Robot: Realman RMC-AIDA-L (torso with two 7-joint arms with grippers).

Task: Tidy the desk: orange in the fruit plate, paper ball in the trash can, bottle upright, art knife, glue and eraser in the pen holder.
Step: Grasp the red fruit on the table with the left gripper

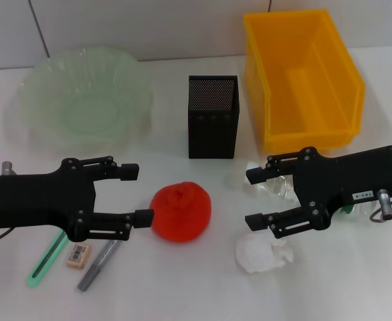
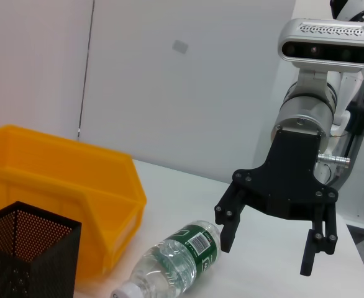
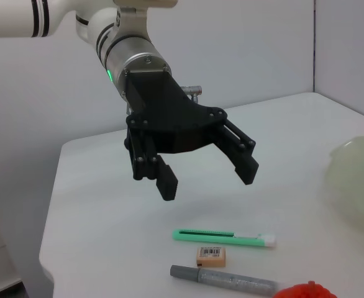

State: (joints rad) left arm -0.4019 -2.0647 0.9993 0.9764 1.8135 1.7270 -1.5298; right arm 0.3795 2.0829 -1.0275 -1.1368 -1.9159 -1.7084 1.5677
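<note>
On the white tabletop [image 1: 182, 287] a knobbly, bright orange-red orange [image 1: 180, 210] lies between the two black grippers, just beside the fingertips of the left gripper [image 1: 142, 194], whose jaws stand wide apart and hold nothing. The right gripper [image 1: 253, 197] is likewise spread wide and empty, poised over a clear plastic water bottle with a green label [image 2: 179, 261] that lies on its side; the head view shows only glints of it beneath the fingers, while the left wrist view shows its ribbed body and white cap plainly. A crumpled white paper ball [image 1: 264, 254] sits just in front of the right gripper. Under the left arm lie a slim green art knife [image 1: 47, 259], a small beige eraser with a barcode sticker [image 1: 78, 255] and a grey glue stick shaped like a pen [image 1: 98, 264], side by side; the right wrist view lays them out unobstructed. Farther back stand a translucent pale green scalloped fruit plate [image 1: 42, 93], a square black mesh pen holder [image 1: 213, 117] and a glossy yellow plastic bin [image 1: 263, 87] serving as trash can, well apart from the loose items.
</note>
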